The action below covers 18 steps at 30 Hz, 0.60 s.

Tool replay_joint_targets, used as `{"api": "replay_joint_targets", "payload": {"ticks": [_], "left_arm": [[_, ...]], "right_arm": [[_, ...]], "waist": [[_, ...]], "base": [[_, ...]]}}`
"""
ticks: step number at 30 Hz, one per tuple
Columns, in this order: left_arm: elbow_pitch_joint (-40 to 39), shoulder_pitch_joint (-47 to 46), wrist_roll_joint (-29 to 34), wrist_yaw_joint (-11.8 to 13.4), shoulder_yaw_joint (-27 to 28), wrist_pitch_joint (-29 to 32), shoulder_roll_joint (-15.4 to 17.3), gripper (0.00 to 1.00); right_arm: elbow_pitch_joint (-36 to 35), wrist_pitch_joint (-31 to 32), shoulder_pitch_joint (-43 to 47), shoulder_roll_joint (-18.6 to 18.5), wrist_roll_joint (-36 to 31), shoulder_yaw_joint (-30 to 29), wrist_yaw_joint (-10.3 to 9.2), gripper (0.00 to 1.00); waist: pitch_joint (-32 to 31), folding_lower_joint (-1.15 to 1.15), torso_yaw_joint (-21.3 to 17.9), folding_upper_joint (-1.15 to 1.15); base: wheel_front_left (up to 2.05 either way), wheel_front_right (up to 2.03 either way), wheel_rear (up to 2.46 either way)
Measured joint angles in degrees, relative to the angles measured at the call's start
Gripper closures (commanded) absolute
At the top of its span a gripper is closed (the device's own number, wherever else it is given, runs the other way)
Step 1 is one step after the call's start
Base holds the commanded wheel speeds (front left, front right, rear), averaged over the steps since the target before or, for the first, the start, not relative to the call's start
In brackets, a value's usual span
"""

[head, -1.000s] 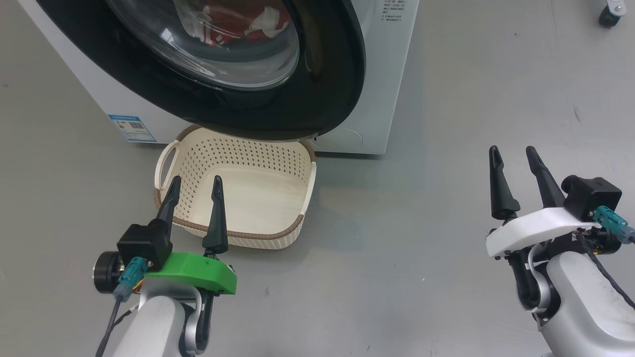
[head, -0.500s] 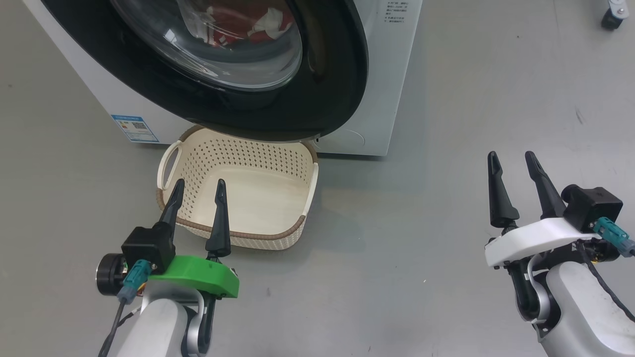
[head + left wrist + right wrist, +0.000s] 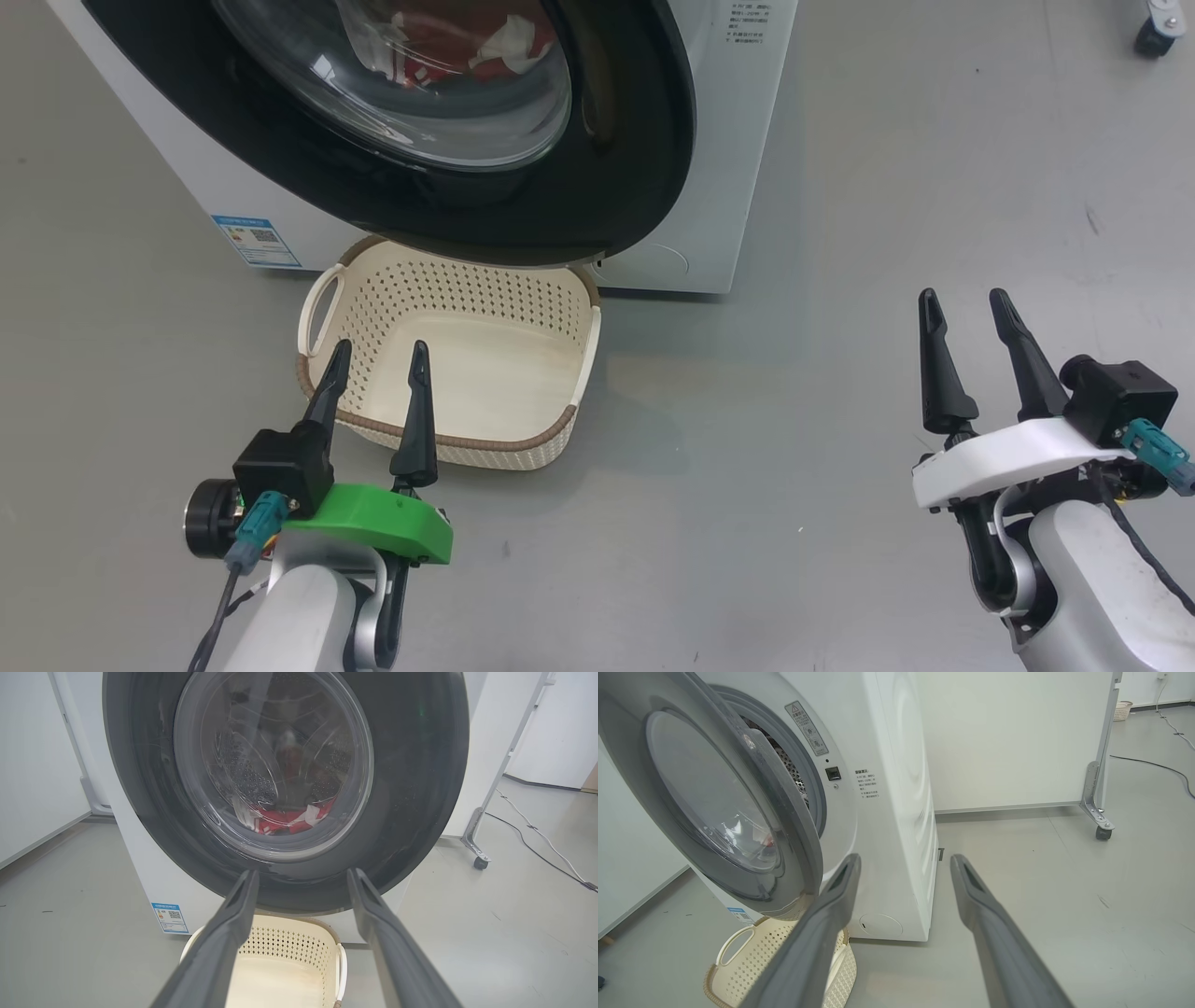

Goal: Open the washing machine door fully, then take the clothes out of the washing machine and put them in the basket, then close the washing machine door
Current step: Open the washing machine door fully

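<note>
washing machine door [image 3: 485,201]: ajar, swung partway out from the front of the washing machine [image 3: 719,140]; in the right wrist view a gap shows between its black rim and the grey-ringed opening, with perforated drum wall behind it
door's lower rim: hangs over the far side of the basket [image 3: 467,441] in the head view
clothes [image 3: 439,47]: red with white patches, lying low in the drum, seen through the door's clear glass bowl
basket: stands on the grey floor [image 3: 794,420] just in front of the machine, below the door; its cream bottom is bare
left gripper [image 3: 382,344]: jaws spread wide and holding nothing; the tips sit over the basket's near rim in the head view and point toward the door, apart from it
right gripper [image 3: 962,294]: jaws spread wide and holding nothing; over bare floor, well to the right of the basket and the machine
blue label [image 3: 254,240]: low on the machine's white front, left of the basket
caster wheel [image 3: 1148,33]: far right on the floor, well apart from the machine
</note>
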Motion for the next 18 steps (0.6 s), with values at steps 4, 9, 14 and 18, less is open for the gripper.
{"api": "replay_joint_targets", "payload": {"ticks": [4, 9, 14, 18], "left_arm": [[0.0, 0.0, 0.0, 0.0, 0.0, 0.0, 0.0, 0.0], [-0.4, 0.0, 0.0, 0.0, -0.2, 0.0, 0.0, 0.0], [-0.7, 0.0, 0.0, 0.0, -0.9, 0.0, 0.0, 0.0], [-0.8, -0.2, 0.0, 0.0, -2.3, 0.0, 0.0, 0.0]], "right_arm": [[-0.7, 0.0, 0.0, -0.1, 0.0, -0.2, 0.01, 0.0], [-2.6, 0.1, -0.6, -1.2, -0.1, -0.4, 0.63, 0.0], [-3.6, 2.5, -5.1, -2.5, 0.7, -0.5, 3.11, 0.0], [-3.9, 5.0, -9.3, -2.5, 4.5, -2.2, 4.65, 0.0]], "waist": [[0.2, 0.0, 0.0, 0.0], [1.1, 0.0, 0.2, 0.0], [2.4, 0.0, 0.5, 0.0], [3.6, 0.0, 1.0, 0.0]], "base": [[0.0, 0.0, 0.0], [0.0, 0.0, 0.0], [0.0, 0.0, 0.0], [0.0, 0.0, 0.0]]}}
